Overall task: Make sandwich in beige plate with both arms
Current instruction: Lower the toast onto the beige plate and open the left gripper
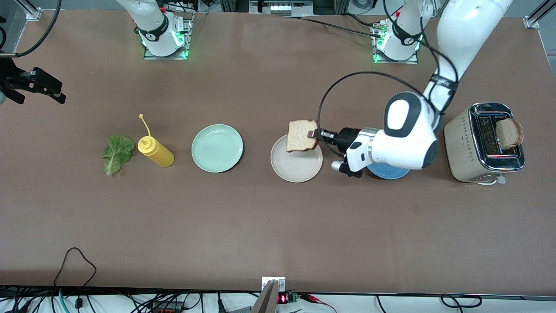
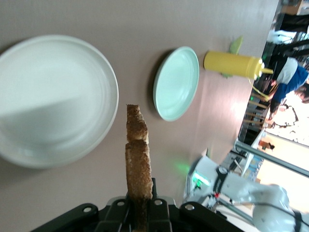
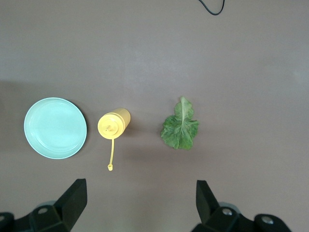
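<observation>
The left claw [image 1: 316, 134] grips a bread slice [image 1: 301, 135] over the beige plate [image 1: 296, 167]; the right claw [image 3: 140, 200] waits open above the lettuce [image 3: 180, 126].

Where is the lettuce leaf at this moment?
The lettuce leaf lies flat on the table beside the yellow squeeze bottle, toward the right arm's end.

Both arms [image 1: 408, 134] are glossy white with rounded shells, black joint bands, a silver wrist ring, looping black cables, green-lit bases and small black two-finger grippers [image 1: 316, 134]
</observation>
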Robot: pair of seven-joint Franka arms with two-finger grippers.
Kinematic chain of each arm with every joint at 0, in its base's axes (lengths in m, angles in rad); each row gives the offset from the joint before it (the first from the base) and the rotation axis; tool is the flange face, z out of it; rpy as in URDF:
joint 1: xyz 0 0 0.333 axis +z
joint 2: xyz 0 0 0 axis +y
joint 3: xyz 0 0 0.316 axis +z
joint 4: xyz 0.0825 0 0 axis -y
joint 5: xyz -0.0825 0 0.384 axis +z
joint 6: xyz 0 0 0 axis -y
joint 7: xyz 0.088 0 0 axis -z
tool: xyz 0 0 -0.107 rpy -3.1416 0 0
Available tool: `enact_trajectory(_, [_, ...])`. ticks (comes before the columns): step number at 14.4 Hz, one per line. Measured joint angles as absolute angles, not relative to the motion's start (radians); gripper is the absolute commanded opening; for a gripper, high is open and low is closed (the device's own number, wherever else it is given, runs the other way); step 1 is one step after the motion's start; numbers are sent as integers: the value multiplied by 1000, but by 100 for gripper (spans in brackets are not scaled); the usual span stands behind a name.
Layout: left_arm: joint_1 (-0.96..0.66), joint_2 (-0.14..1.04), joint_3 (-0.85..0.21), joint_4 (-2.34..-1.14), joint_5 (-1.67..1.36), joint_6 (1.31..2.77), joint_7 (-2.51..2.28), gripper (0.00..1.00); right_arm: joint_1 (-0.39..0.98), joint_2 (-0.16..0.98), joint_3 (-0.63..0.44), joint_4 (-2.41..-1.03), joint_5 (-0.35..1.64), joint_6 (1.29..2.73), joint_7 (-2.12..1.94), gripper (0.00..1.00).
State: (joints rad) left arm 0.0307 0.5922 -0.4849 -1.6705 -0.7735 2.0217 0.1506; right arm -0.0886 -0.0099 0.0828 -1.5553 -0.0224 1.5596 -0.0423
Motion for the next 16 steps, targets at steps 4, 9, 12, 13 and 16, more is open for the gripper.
enact_trajectory(4, [29, 701, -481, -1669, -886, 2084, 406, 1, -89, -9, 83, -1555, -22, 1560, -42, 100])
enact_trajectory(9, [34, 771, -477, -1674, -916, 2089, 532, 1, -85, 83, 87, -1560, 13, 1569, -48, 100])
enact_trajectory(12, [35, 801, -473, -1676, -916, 2096, 567, 1, -86, 182, 86, -1559, 78, 1596, -155, 100])
enact_trajectory(13, [35, 811, -473, -1677, -916, 2097, 576, 1, -89, 204, 85, -1557, 100, 1597, -197, 100])
enact_trajectory(16, [35, 835, -473, -1677, -916, 2101, 596, 4, -106, 246, 81, -1557, 117, 1597, -332, 100])
